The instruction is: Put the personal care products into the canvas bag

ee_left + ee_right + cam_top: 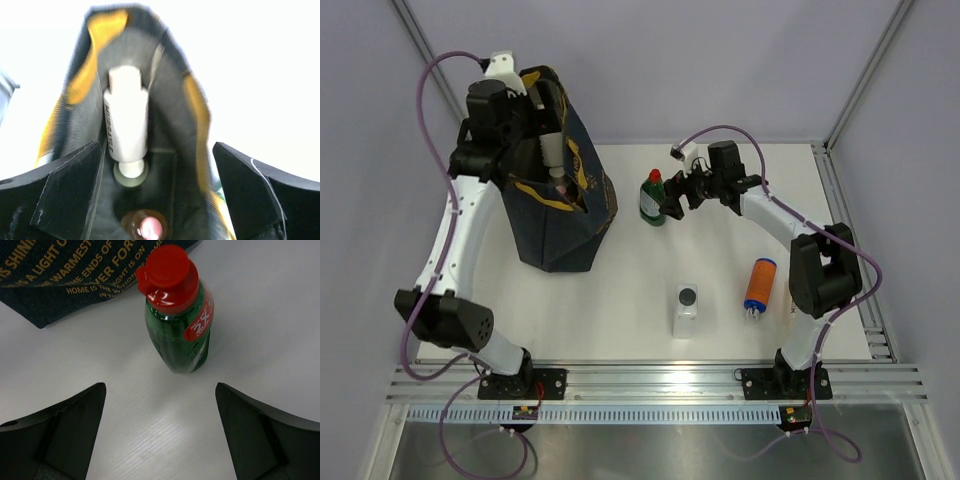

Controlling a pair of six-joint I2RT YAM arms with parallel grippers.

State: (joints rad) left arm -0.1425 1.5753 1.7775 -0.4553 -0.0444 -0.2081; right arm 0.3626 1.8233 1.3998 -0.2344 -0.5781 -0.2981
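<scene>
The navy canvas bag with yellow trim stands at the left. My left gripper hangs over its mouth, open. A cream tube is upright just beyond the fingertips inside the bag, free of them; it also shows in the top view. A dark brown bottle with pink cap lies at the bag's bottom. My right gripper is open, facing the upright green bottle with red cap, a short way off. The bag's printed side lies behind it.
An orange bottle with blue cap lies on the white table at the right. A clear bottle with dark cap stands near the front middle. An aluminium rail runs along the near edge, grey walls surround the table.
</scene>
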